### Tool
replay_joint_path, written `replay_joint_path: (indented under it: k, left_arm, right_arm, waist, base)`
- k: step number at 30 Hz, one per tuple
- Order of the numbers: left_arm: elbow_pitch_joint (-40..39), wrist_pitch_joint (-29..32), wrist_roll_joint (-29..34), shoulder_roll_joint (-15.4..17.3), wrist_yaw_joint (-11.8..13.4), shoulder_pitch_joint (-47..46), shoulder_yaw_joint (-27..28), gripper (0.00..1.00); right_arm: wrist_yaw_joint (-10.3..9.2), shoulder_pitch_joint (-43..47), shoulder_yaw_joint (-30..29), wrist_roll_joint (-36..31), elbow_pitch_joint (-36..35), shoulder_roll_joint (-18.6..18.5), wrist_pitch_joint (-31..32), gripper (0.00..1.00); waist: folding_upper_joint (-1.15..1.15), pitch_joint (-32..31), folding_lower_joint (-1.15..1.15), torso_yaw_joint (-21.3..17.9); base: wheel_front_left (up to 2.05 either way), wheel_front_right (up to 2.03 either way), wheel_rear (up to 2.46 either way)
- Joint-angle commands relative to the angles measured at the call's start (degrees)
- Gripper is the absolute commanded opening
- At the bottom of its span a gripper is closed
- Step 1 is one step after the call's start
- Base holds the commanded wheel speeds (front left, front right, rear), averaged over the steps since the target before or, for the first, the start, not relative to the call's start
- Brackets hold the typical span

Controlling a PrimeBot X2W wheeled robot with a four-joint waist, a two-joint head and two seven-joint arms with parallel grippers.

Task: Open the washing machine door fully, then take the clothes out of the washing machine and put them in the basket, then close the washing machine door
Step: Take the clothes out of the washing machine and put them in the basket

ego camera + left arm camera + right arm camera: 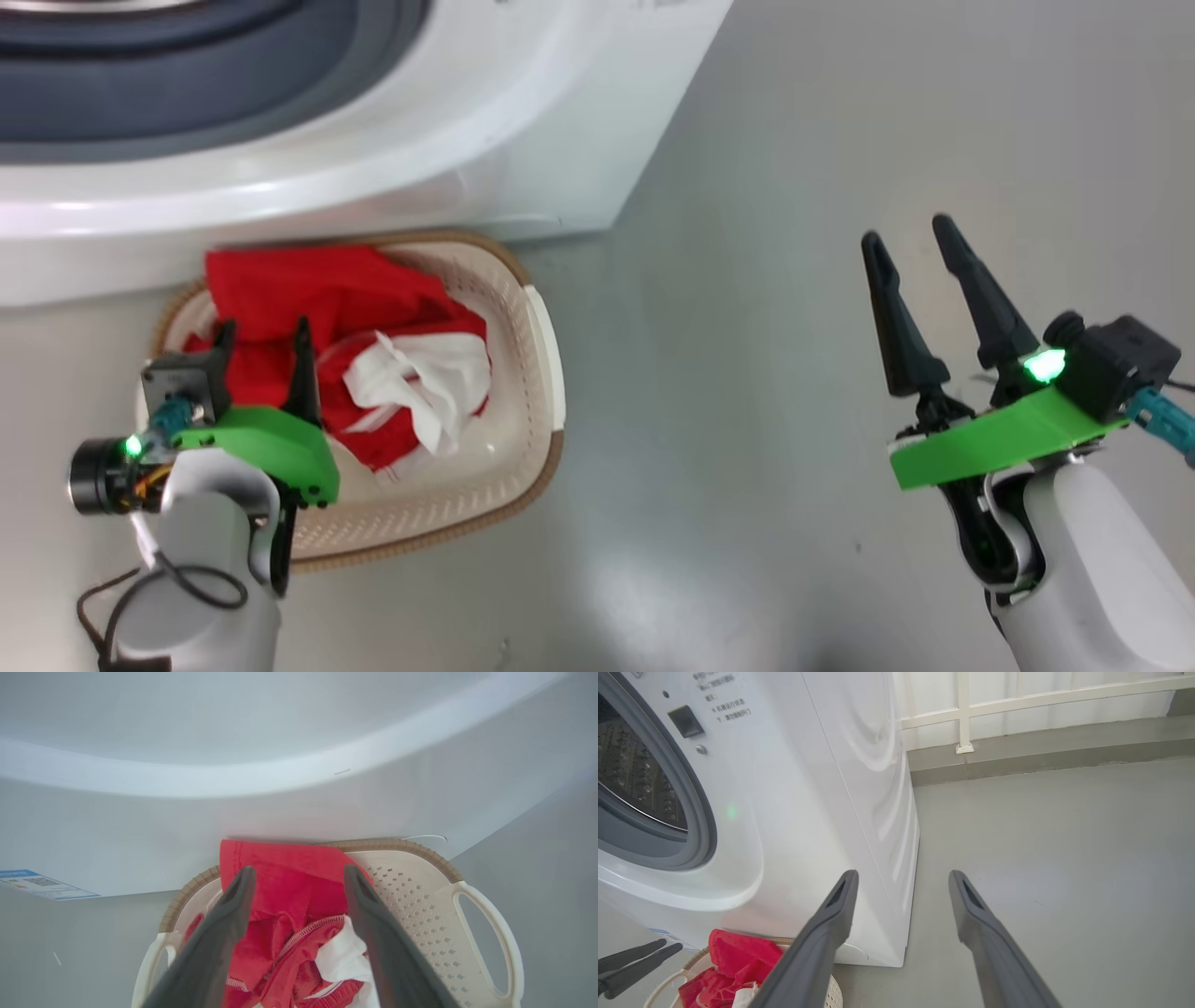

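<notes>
The clothes (317, 299) are lying heaped in the basket (546, 373), which is sitting on the floor (747, 420) against the washer's (523, 140) foot. The left gripper (263, 327) is hovering just over the red pile, fingers spread, gripping nothing. The right gripper (906, 231) is hanging well aside over the floor, fingers parted and empty.
</notes>
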Motion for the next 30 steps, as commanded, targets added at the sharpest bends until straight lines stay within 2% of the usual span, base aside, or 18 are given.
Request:
replay_joint_path:
  k: [1, 10, 30]
  left_arm:
    - [-1.6, -0.3, 0.6, 1.2, -0.5, 2.1, 1.3, 1.0]
    - [-12.0, -0.3, 2.0, 0.5, -0.9, 9.1, 2.2, 1.0]
    - [-31.7, -0.3, 3.9, -0.2, -1.2, 21.0, 3.5, 1.0]
  right_arm:
    - [0.28, 1.8, 0.8, -0.1, -1.0, -0.6, -0.4, 1.0]
    - [0.28, 5.8, 0.1, -0.2, -0.2, -2.0, -0.4, 1.0]
    - [0.28, 12.6, -1.3, -0.4, 0.5, -3.1, -0.4, 1.0]
  waist:
    - [0.0, -3.7, 0.0, 1.3]
    - [0.0, -10.6, 0.0, 3.0]
    - [0.0, -20.6, 0.0, 4.1]
  base:
    - [0.0, 0.0, 0.0]
    - [0.0, 0.0, 0.0]
    - [0.0, 0.0, 0.0]
